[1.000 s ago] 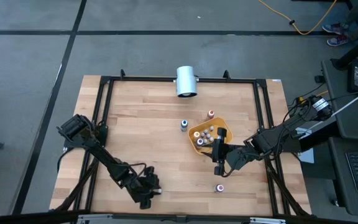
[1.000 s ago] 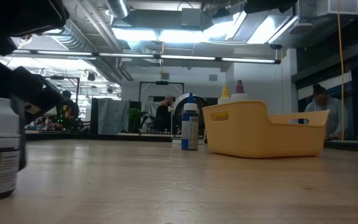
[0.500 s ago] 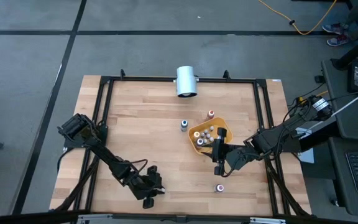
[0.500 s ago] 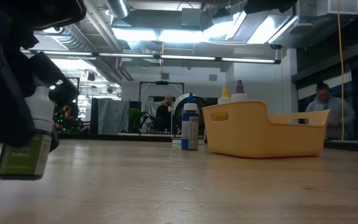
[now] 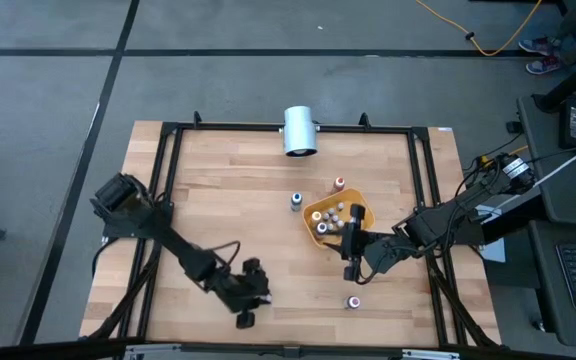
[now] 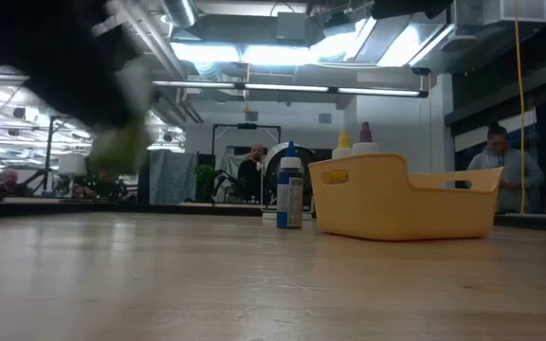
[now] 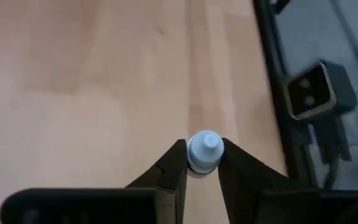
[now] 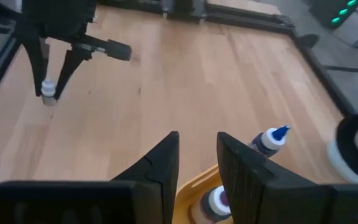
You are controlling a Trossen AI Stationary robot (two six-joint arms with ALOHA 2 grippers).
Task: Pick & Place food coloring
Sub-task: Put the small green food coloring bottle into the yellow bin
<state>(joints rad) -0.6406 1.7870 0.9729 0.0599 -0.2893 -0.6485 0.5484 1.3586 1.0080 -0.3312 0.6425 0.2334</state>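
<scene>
Left hand lifted off the desk with one food coloring bottle in its grip.

We find the left hand (image 5: 245, 318) closed on a white-capped bottle (image 7: 204, 151), its fingers (image 7: 174, 169) pinching the cap from both sides at about 7 o'clock on the desk (image 5: 238, 210). A second ago this bottle stood on the wood; it now hangs clear, the arm shifted toward 3 o'clock. The right hand (image 5: 350, 272) holds nothing, its jaws narrowly parted, unmoved beside the yellow tray (image 5: 364, 213) holding several bottles. Loose bottles (image 5: 295, 201) remain at 10 and 12 o'clock of the tray; one more (image 5: 352, 301) lies at 5 o'clock.
</scene>
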